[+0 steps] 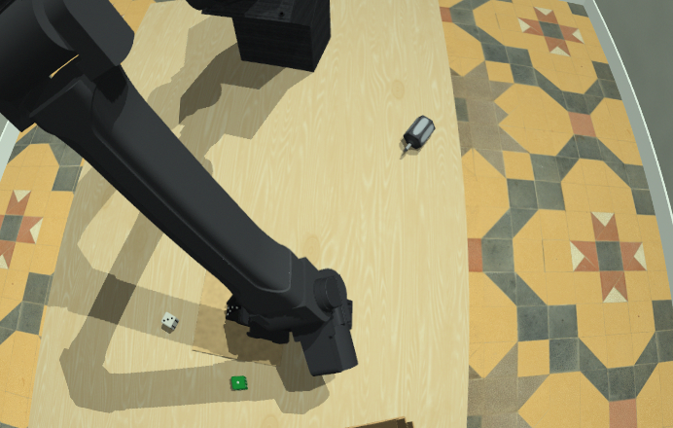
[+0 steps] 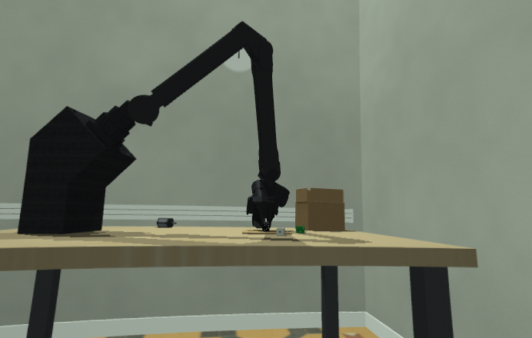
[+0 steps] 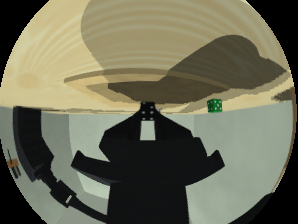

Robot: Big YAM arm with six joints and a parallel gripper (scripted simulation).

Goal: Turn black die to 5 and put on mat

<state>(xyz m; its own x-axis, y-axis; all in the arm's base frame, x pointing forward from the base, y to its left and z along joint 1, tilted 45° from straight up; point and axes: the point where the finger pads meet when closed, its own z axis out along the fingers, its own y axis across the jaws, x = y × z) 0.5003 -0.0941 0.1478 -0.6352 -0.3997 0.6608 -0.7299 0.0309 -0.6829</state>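
Clamping gripper on black die over mat; top face unclear, probably needing re-rolling to 5, then releasing flat.

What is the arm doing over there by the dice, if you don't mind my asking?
The arm's gripper is shut on the black die, holding it low over the brown mat on the wooden table. The white die and the green die sit on the table beside the mat, apart from the gripper.

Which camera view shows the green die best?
The top view: the green die lies unobstructed on the table. In the exterior view it is a tiny speck; the wrist view shows it small.
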